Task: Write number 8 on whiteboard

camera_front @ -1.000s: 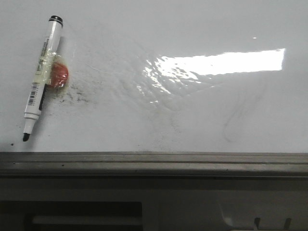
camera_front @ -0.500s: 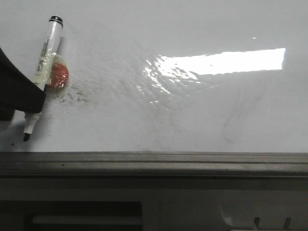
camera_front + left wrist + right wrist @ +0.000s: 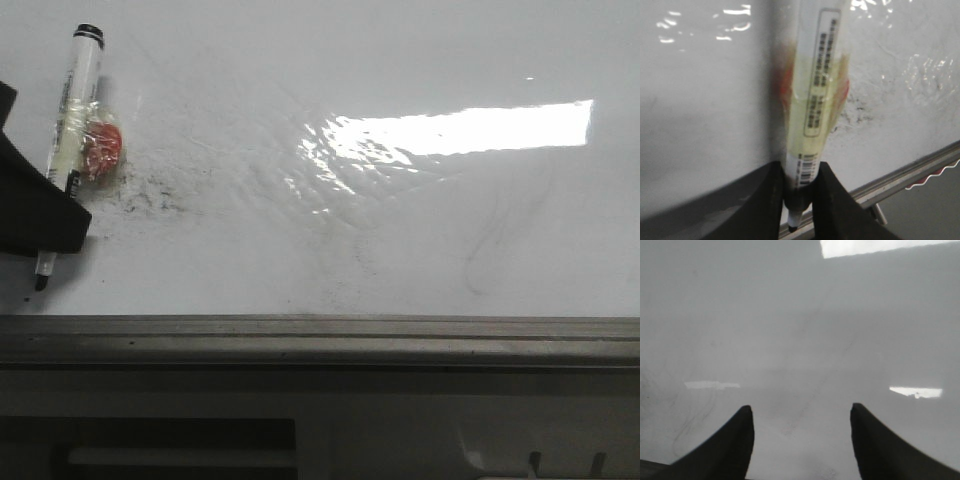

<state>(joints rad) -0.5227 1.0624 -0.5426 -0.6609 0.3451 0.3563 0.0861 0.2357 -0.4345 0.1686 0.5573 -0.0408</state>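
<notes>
My left tool was closed around the barrel of the white barcode-labelled marker pen just above its black tip, a low hold that I judged would steady the strokes. An orange-red lump was taped to the barrel beyond my fingers. My right tool hung spread wide and empty over the large glossy white whiteboard, out of the way. No number 8 was drawn yet.

A bright rectangular glare streaks the glossy whiteboard; both wrist views are dim and blurred.
</notes>
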